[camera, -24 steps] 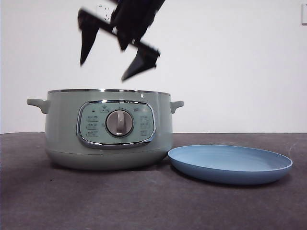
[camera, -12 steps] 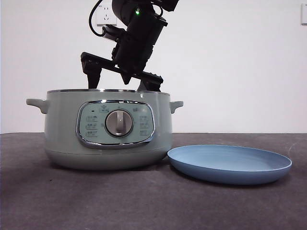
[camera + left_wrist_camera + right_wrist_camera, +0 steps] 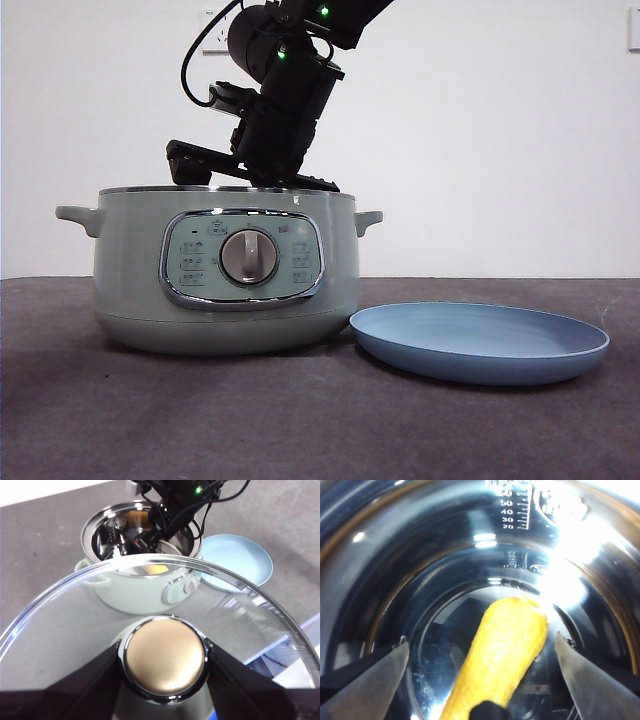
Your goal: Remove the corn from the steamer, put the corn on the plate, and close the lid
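**Right pincer inside the pot, straddling the cob; left pincer holding the lid**

The right pincer is down inside the round pale sage-green electric steamer, its two jaws spread wide on either side of the small yellow-orange corn cob, with a clear gap between each jaw and the cob. The cob lies on the shiny steel floor of the inner pot. On the steel wall beyond it a stamped scale reads 50, 40, 30, 20, topped by a partly cut-off number; other embossed marks near it are washed out by glare.

In the front view the black arm comes down from about 12 o'clock and its jaw tips are hidden behind the steamer's chrome rim. The chrome-framed control panel carries a central silver dial ringed by small icons and labels too fine to read.

The wide, shallow light-blue plate sits on the dark grey surface at 3 o'clock of the steamer, its rim just beside the pot's base; whether they touch cannot be told.

The left pincer grips the knob of the round clear glass lid with its steel rim, a jaw on each side. Here the knob looks golden-bronze. The lid is held above the surface, well apart from the steamer, which shows through and beyond the glass.
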